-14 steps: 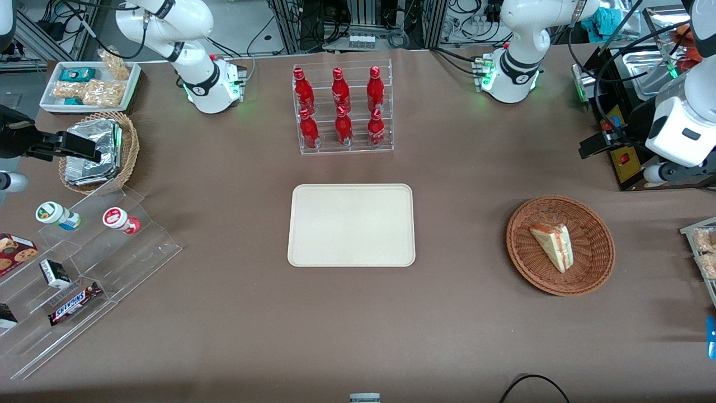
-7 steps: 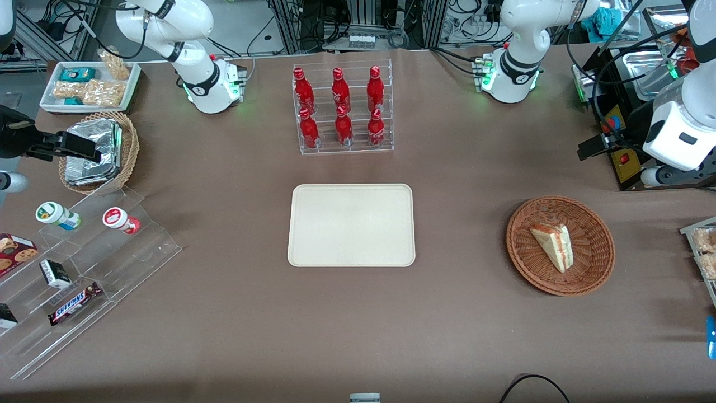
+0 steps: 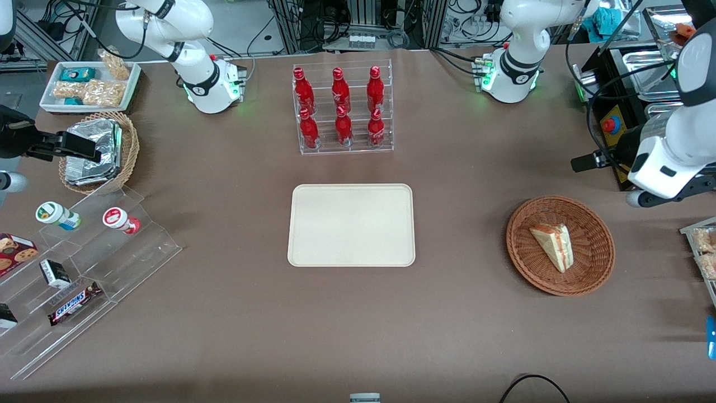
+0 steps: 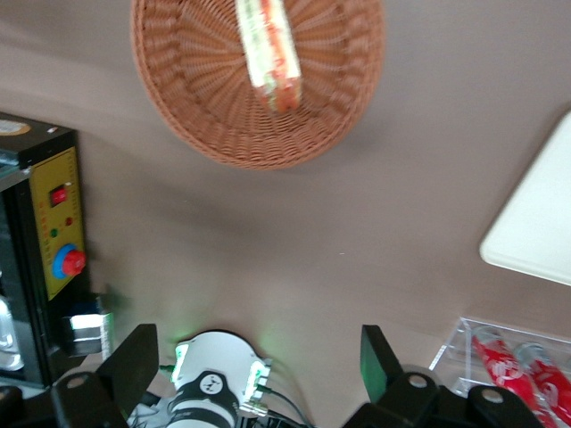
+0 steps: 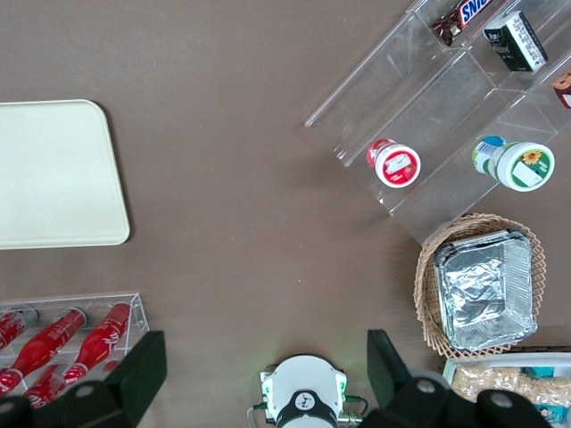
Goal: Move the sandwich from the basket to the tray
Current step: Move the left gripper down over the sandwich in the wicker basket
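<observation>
Front view. We record the sandwich point(image 3: 554, 247), a pale wedge with red-orange filling, lying in the basket point(image 3: 593, 277), a shallow reddish-brown wicker round on the brown counter point(image 3: 458, 324) toward the working arm's end. We record the tray point(image 3: 351, 225), cream and rectangular, flat at the counter's middle and well apart from the basket. A clear rack of red bottles point(image 3: 342, 109) stands farther from the camera than the tray. Toward the parked arm's end we list a tan wicker basket of foil packets point(image 3: 95, 151), a white bin of snack bags point(image 3: 89, 85) and a clear stepped display point(image 3: 84, 268) with small cups and a chocolate bar. We place the tool point(image 3: 584, 163) above the counter, near the basket, farther from the camera than it and raised above it; its fingers show only in part here.

Left wrist view. We see the tool point(image 4: 259, 366) with its two dark fingers point(image 4: 134, 364) spread wide and nothing between them. The basket point(image 4: 205, 134) holds the sandwich point(image 4: 268, 53); a corner of the tray point(image 4: 535, 223) and part of the bottle rack point(image 4: 508, 357) also show, as does a black box with a yellow panel and red button point(image 4: 58, 236).

Right wrist view. We note the tray point(image 5: 53, 174), the bottle rack point(image 5: 62, 339), the stepped display point(image 5: 446, 116) and the foil-packet basket point(image 5: 482, 290).
</observation>
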